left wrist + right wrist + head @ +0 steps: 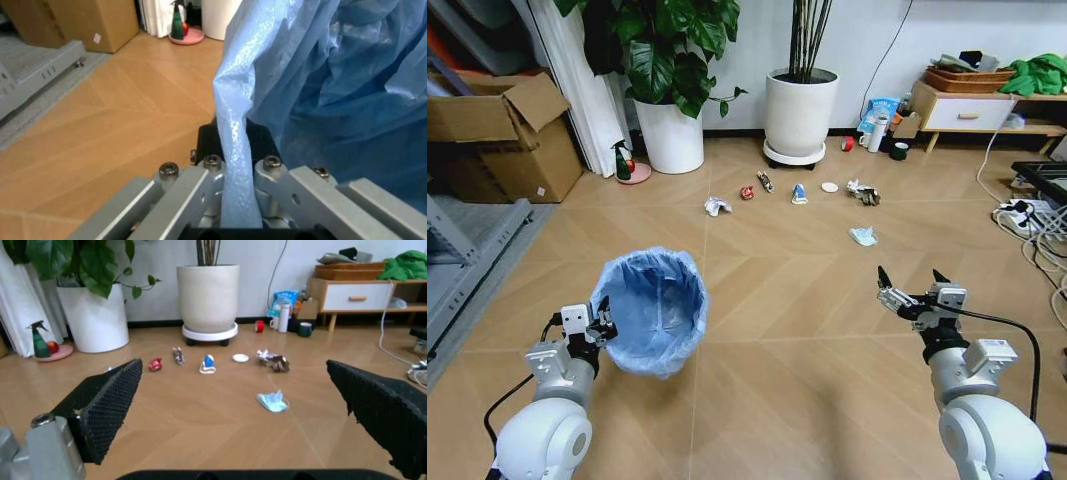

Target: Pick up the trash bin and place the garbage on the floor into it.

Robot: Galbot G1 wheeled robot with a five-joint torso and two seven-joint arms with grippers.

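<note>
With the left pincer clamped on the trash bin rim and the right pincer wide, keep the bin level and near the mask.

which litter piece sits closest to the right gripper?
The light blue mask: it lies alone, nearer the right gripper than the row of other pieces farther back toward the plant pots.

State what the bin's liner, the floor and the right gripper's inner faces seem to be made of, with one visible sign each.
Liner: thin blue plastic film, going by its crinkles and sheen. Floor: wood-look tile or laminate, with tan grain and pale chevron joints. Right gripper pads: probably black rubber, from the matte waffle texture.
</note>
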